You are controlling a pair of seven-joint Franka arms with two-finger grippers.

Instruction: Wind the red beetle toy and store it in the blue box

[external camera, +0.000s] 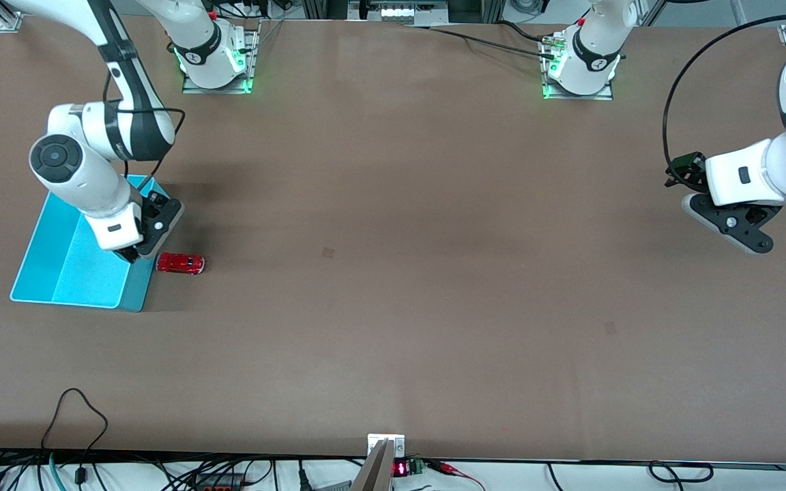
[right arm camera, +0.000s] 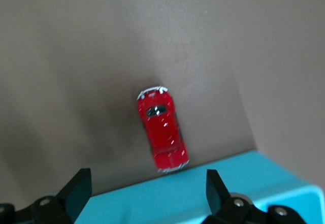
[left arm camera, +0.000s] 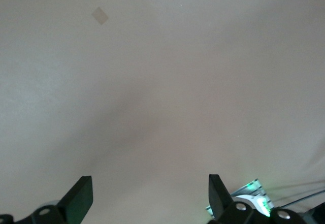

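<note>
no readable writing. glossy rounded red beetle toy (external camera: 180, 263) lies beside smooth blue box (external camera: 59, 273); right gripper (right arm camera: 144, 196) over it and left gripper (left arm camera: 147, 201) both gape wide, empty.

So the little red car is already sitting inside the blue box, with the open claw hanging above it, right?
Not quite. The red beetle toy sits on the table beside the blue box, not inside it; the front view and the right wrist view both show this. The open right gripper does hang above the box's edge next to it.

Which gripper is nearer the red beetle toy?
Right. The right gripper hangs over the blue box rim beside the red beetle toy; the left gripper waits at the table's other end.
</note>
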